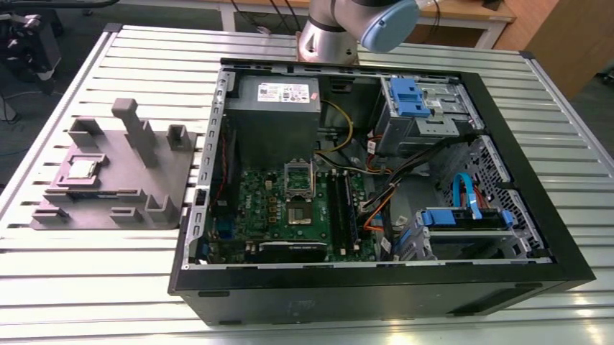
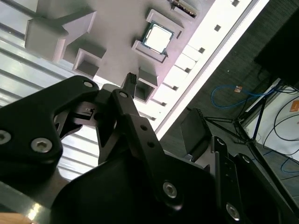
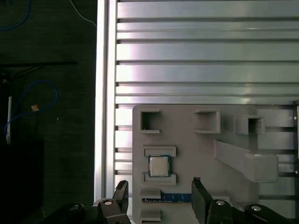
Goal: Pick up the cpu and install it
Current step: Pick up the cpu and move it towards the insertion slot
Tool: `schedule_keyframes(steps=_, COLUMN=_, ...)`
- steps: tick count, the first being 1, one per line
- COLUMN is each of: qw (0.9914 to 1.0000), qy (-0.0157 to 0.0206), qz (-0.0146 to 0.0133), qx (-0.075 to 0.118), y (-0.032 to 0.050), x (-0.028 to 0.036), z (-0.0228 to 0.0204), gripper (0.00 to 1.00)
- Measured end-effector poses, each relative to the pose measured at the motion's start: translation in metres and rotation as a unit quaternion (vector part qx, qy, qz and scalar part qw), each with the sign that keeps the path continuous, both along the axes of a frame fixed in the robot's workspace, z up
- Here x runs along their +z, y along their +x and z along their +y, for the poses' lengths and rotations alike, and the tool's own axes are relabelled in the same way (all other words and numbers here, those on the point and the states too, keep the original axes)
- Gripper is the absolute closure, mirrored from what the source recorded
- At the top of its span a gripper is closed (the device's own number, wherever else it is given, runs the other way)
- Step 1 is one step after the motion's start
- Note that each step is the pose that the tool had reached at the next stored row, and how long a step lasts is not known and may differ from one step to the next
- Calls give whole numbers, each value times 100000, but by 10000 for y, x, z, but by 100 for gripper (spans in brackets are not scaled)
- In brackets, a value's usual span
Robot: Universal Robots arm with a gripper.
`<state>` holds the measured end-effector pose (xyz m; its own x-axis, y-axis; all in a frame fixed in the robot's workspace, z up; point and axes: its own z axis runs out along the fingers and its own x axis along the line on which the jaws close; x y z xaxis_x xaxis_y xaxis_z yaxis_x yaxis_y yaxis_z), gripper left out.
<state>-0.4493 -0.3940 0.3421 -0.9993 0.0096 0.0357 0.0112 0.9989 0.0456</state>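
The cpu (image 1: pixel 82 167) is a small silver square lying flat in a pocket of the grey plastic fixture (image 1: pixel 115 188), at the exterior view's left on the table. Both wrist views look down on the cpu (image 3: pixel 159 166) (image 2: pixel 157 37) from well above. My gripper (image 3: pixel 159 187) hangs over the fixture (image 3: pixel 196 140) near the chip, apart from it. It is open, its two black fingers (image 3: pixel 122 191) spread wide with nothing between them. The metal-framed socket (image 1: pixel 299 177) sits on the green motherboard inside the open computer case (image 1: pixel 384 284).
The fixture carries several upright blocks (image 1: pixel 129 122) around the chip's pocket, and a thin blue board (image 3: pixel 170 198) lies in it beside the chip. The slatted metal table (image 3: pixel 205 60) ends at an edge (image 3: pixel 100 93) close to the fixture. Cables and drive bays (image 1: pixel 422 108) crowd the case.
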Motion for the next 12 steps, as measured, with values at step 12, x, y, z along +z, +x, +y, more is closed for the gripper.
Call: schedule_keyframes(steps=12, qw=99999, qy=112, qz=385, qx=2, y=0, x=-85, z=-2, gripper=35)
